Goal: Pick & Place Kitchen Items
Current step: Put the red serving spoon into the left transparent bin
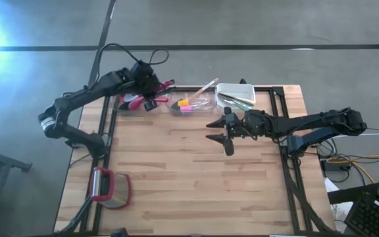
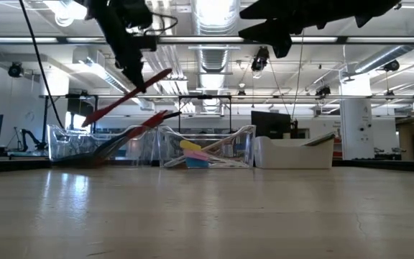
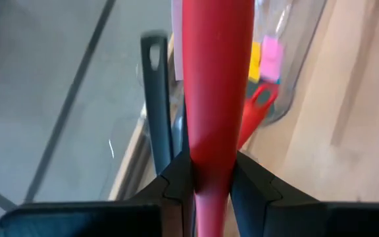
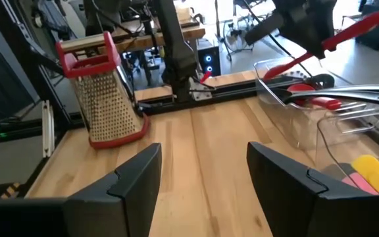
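Left wrist view: left gripper (image 3: 212,187) jaws clamped on red utensil (image 3: 214,85) (head cut off); right gripper (image 4: 202,174) jaws part open, empty.

A red-framed metal grater (image 4: 104,99) stands upright on the bare butcher-block table (image 1: 196,178), well apart from the fingers of both arms, at the near left corner in the overhead view. Along the far edge sit two clear tubs (image 2: 207,152) and a white tub (image 1: 237,94), the white one closest beyond the right arm's fingers. Black cables (image 1: 127,51) loop over the grey floor (image 1: 255,26).
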Robot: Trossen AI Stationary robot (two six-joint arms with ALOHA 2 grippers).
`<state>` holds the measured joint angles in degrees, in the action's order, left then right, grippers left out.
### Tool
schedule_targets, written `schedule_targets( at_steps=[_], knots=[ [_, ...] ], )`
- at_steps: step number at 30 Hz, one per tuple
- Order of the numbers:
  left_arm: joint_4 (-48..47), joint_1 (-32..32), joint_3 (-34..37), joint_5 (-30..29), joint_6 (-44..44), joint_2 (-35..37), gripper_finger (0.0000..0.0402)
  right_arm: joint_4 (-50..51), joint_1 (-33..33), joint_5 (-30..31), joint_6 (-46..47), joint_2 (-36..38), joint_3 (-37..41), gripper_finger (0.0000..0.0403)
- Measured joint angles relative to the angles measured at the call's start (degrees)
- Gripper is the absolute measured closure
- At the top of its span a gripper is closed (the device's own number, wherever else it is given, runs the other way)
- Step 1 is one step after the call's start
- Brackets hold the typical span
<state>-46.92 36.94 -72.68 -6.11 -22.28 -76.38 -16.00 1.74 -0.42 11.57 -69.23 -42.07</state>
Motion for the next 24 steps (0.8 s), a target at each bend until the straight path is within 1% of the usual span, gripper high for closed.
schedule_targets(
  at_steps=[3,6,11,13,19,24],
  knots=[
    [2.93,3.15,3.99,2.80,-2.15,0.96,0.0330,-0.03,0.00,0.15,-0.18,0.00,0.09,0.0183],
    [7.90,5.53,8.23,4.74,-3.95,1.81,0.0330,-0.06,0.00,0.15,-0.35,0.00,0.09,0.0185],
    [11.91,8.38,13.15,5.30,-7.96,1.75,0.0330,-0.32,0.00,0.15,-0.13,0.00,0.09,0.0188],
    [13.63,9.34,14.56,5.71,-7.88,1.69,0.0330,-0.57,0.00,0.15,-0.11,0.00,0.09,0.0187],
    [14.74,12.62,17.45,6.40,-7.96,1.67,0.0330,-2.46,0.00,0.33,0.02,0.02,0.09,0.0190],
    [16.39,13.23,19.40,6.47,-7.90,1.67,0.0330,-3.20,0.00,0.34,0.51,0.02,0.09,0.0193]
  ],
)
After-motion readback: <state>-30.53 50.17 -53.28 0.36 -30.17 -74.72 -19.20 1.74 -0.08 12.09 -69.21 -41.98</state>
